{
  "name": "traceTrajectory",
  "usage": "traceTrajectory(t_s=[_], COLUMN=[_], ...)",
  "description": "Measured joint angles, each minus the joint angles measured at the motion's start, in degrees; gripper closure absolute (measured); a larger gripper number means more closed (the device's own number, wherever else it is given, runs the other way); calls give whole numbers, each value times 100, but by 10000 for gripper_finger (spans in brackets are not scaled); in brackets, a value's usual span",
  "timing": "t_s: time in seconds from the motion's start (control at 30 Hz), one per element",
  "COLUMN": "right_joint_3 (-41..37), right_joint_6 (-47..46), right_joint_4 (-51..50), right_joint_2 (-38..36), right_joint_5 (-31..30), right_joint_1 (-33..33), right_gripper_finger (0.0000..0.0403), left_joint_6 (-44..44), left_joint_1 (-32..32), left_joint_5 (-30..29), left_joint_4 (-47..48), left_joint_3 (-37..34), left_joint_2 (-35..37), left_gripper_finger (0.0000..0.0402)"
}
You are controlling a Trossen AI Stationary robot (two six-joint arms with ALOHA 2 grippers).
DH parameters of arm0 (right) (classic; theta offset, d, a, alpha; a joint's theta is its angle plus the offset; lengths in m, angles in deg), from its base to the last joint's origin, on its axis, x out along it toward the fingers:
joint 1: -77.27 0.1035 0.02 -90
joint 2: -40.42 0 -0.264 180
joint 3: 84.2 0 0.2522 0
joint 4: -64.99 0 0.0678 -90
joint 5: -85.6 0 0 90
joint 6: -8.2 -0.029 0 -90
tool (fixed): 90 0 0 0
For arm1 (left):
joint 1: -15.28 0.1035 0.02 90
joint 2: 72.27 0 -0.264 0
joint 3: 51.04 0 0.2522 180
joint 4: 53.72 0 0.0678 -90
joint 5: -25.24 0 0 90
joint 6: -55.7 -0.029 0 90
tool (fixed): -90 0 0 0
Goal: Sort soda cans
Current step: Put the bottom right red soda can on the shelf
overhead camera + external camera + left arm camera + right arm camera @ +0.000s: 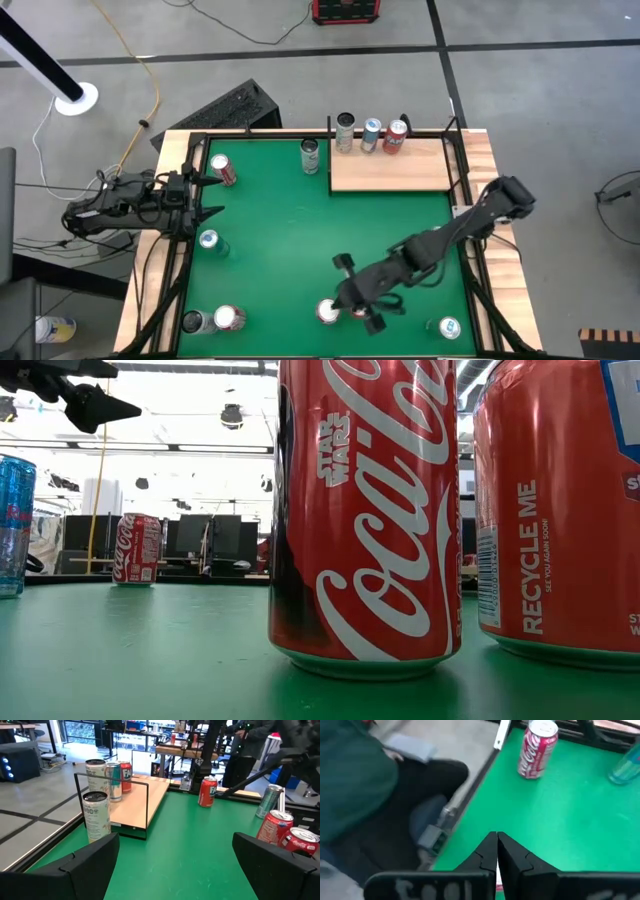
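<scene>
Right gripper [350, 303], seen from above, hovers well above the near part of the green table [270, 230], just beside a red can [328, 312] standing there; its two fingers [490, 851] are pressed together with nothing between them, as its own wrist view shows. The fingers do not touch that can. Left gripper [208, 196] waits at the left edge of the table, its fingers [92, 857] spread wide apart and holding nothing.

Soda cans, distribution on the table in the high view: a red can [222, 170] near the far left corner; a teal can [210, 241] at the left edge, just in front of the left gripper; a dark can [192, 322] and a red can [229, 318] side by side at the near left corner; a teal can [449, 328] at the near right corner; a pale can [310, 155] upright on the green surface just beside the wooden board [390, 165].

On the far edge of the wooden board stand three cans in a row: a pale can [345, 131], a silver-blue can [371, 134] and a red can [396, 136].

Low view: two red cans fill the foreground, one with a white script logo [365, 510] and one at the picture's right margin [560, 505]; a blue can [15, 525] and a further red can [136, 549] stand farther back.

Right wrist view: a red can [537, 749] stands upright near the table's edge, with a person in a dark green sleeve [355, 780] beyond that edge.
</scene>
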Motion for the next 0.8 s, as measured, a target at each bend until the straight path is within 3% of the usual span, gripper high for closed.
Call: traceTrajectory(t_s=[0.17, 0.37, 0.57, 0.8], right_joint_3=[881, 1638, 1915, 1921], right_joint_6=[415, 358, -351, -584], right_joint_4=[-613, -1183, -1931, -1985], right_joint_2=[724, 1283, 1446, 1446], right_joint_5=[-164, -177, -148, -292], right_joint_1=[0, 9, 11, -70], right_gripper_finger=[312, 183, 72, 17], left_joint_6=[0, 0, -46, -66], left_joint_1=[0, 1, 0, 0], left_joint_5=[0, 4, 212, 353], left_joint_4=[9, 4, -10, -33], left_joint_3=[0, 0, 0, 0], left_joint_2=[-1, -1, -1, -1], left_gripper_finger=[28, 28, 28, 28])
